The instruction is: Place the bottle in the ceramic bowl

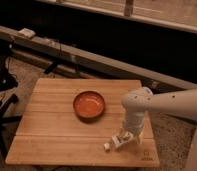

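The ceramic bowl is shallow and round, orange-red inside with a darker rim. It stands empty near the middle of the wooden table. The bottle is small and white. It lies on its side near the table's front right, its pale cap pointing to the front left. My gripper hangs from the pale arm that reaches in from the right. It is low over the bottle's right end, right of and nearer than the bowl.
The table's right edge is close to the gripper and its front edge is just below the bottle. A dark stand is at the left of the table. A long ledge with cables runs behind it.
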Available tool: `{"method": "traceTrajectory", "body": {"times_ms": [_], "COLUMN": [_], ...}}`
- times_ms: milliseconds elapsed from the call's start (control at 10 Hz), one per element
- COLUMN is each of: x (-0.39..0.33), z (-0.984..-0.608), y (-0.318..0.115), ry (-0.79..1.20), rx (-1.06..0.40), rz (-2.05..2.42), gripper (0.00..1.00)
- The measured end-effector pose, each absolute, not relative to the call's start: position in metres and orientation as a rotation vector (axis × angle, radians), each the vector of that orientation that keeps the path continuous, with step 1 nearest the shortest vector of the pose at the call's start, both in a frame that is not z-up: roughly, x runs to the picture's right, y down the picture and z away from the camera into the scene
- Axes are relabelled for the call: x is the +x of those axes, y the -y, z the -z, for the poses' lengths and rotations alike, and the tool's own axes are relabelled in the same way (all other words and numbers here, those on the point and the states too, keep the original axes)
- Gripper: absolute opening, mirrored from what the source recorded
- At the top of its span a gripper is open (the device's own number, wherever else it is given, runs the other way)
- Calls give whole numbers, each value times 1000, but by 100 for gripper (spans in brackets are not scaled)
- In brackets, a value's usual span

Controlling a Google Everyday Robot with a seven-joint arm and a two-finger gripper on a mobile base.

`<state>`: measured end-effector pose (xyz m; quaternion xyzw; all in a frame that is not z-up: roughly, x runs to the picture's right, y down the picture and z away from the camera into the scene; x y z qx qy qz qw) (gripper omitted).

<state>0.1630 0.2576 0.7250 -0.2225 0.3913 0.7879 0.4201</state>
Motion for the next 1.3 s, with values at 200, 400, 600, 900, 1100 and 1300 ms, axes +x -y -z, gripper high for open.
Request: {"method": "traceTrajectory", "body": {"times_ms": [200, 400, 600, 900, 1100, 1300], "x": [165, 158, 152, 143, 143, 142], "z": [-733, -739, -745, -760, -771, -780], "y": [-248, -244, -244, -249, -257, -265], "ry": [-950, -935, -925, -922, -928, -937], "rx": [-571, -579, -586, -599, -617, -644], "rz": [-2014, -2016, -2018, -2015, -2033, -2032], "gripper": [65, 65, 65, 65, 65, 63]}}
